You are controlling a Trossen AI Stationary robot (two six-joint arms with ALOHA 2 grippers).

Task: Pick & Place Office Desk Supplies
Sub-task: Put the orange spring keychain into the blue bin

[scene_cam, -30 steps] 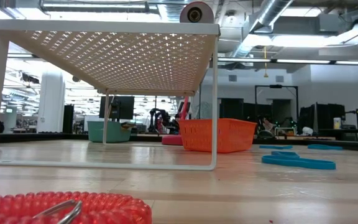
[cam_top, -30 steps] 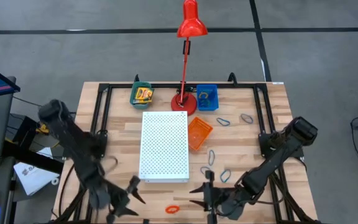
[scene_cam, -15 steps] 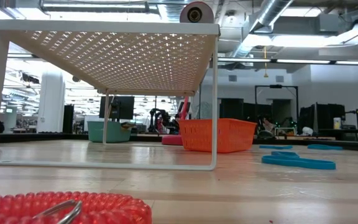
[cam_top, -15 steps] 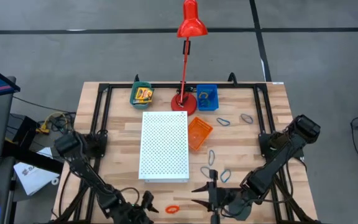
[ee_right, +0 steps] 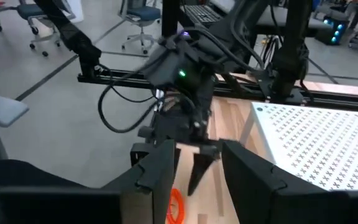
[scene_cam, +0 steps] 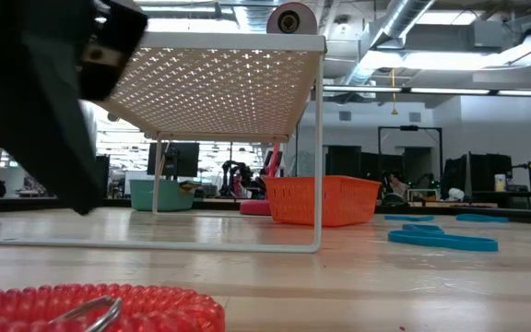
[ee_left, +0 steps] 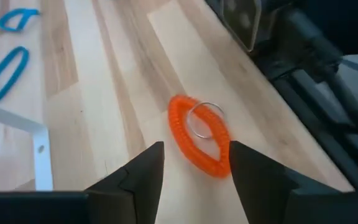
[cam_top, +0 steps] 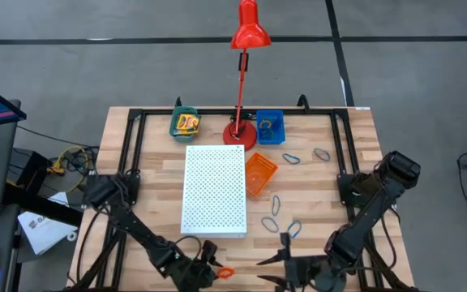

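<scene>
I have the left gripper (ee_left: 191, 171) poised over the orange coil loop (ee_left: 197, 135) lying at the table's near edge, fingers spread and straddling it to close on it, while the right gripper (cam_top: 286, 261) waits nearby, fingers apart and empty.

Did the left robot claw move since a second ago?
Yes. The left gripper slid along the table's near edge toward the orange coil loop, below the white perforated board.
</scene>
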